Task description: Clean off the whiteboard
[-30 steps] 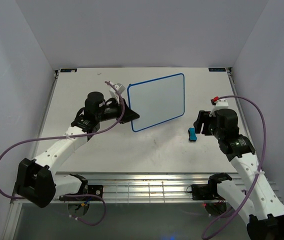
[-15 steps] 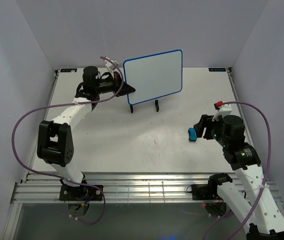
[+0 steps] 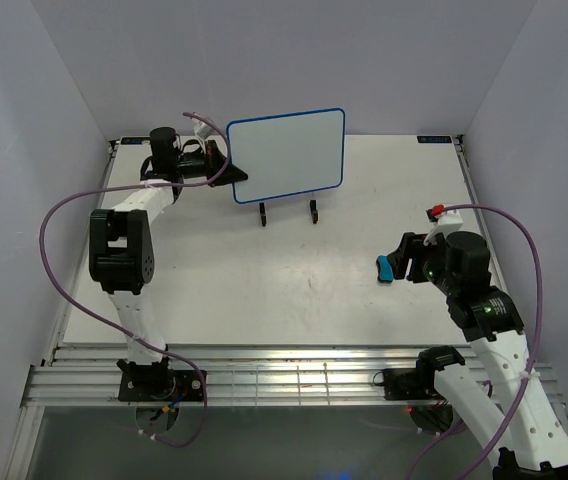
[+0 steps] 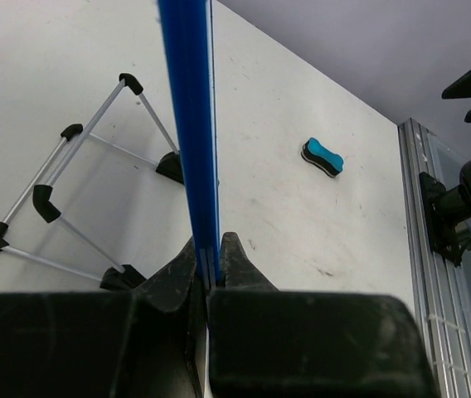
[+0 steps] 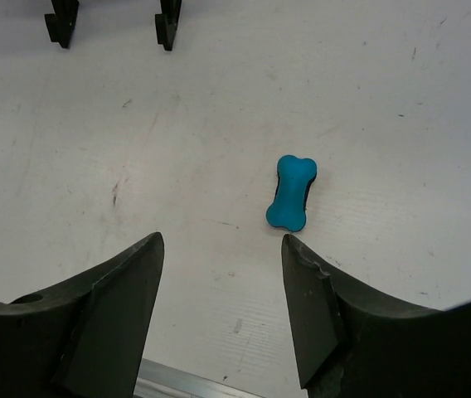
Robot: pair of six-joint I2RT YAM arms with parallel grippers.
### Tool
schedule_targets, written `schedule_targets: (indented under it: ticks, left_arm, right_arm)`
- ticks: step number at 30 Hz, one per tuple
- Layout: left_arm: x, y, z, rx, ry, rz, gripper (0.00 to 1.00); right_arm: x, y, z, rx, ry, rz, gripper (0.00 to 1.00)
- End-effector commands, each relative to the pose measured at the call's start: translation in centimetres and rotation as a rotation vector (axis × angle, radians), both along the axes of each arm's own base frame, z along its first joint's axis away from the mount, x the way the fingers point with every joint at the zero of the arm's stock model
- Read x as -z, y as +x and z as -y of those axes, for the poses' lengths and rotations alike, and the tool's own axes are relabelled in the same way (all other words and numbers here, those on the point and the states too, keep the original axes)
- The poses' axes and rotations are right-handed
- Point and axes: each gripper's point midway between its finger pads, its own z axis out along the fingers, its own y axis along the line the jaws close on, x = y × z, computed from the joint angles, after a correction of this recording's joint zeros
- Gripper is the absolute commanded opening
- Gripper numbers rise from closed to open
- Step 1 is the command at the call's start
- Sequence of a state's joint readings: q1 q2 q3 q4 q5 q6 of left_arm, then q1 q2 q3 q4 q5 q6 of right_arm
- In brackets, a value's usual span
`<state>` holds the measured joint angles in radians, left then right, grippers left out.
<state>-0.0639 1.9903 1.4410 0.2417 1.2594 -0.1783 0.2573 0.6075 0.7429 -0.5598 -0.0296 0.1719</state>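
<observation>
Overhead and left wrist views share whiteboard [image 3: 286, 152] and eraser [image 3: 385, 268].

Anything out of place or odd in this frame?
Nothing damaged or spilled. The whiteboard hangs slightly tilted, pinched by one edge in the left gripper, near the wire stand; its face looks blank. The eraser lies untouched on the table ahead of the right gripper's open jaws.

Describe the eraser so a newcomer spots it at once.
On the white table, look right, just ahead of the right gripper. The eraser lies there: small, blue, bone-shaped, unlike the black-footed wire stand farther back.
</observation>
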Motion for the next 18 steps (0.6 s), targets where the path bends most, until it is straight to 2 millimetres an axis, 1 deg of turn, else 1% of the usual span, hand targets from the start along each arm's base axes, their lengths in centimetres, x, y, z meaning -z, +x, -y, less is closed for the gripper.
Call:
schedule_targets:
  ticks: [1,2,5,6,10,11,12,13,18]
  left_arm:
    - [-3.9,-0.2,-1.2,0.114,-0.024,0.213,0.0]
    - [-2.7,0.3,-1.6,0.111,-0.024,0.193,0.0]
    - [-1.4,0.5,-1.7,0.135,-0.03,0.17,0.0]
    - [-0.5,0.7,-1.7,0.139,-0.032,0.152,0.0]
    - [1.4,1.1,-1.7,0.154,-0.036,0.127,0.0]
    - [1.3,1.2,-1.7,0.166,-0.039,0.133,0.0]
    - [1.9,1.1,-1.7,0.184,-0.046,0.119,0.0]
    - [2.1,1.1,-1.7,0.189,-0.048,0.116,0.0]
    - [2.5,1.3,-1.6,0.207,-0.051,0.127,0.0]
  right_arm:
    - [-2.4,-0.1,0.1,-0.007,-0.003,0.058,0.64]
    - [-2.5,-0.1,0.1,-0.009,-0.004,0.058,0.64]
    - [-2.6,-0.1,-0.1,-0.018,0.001,0.055,0.65]
    - [-2.7,-0.1,-0.2,-0.024,0.004,0.053,0.64]
    - [-3.0,-0.1,-0.3,-0.033,0.002,0.054,0.64]
    - [-3.1,-0.2,-0.5,-0.041,0.007,0.054,0.64]
    - [-3.1,-0.2,-0.6,-0.047,0.01,0.055,0.64]
    - [-3.2,-0.2,-0.6,-0.051,0.013,0.056,0.64]
    - [-2.8,-0.2,-1.0,-0.072,0.019,0.044,0.64]
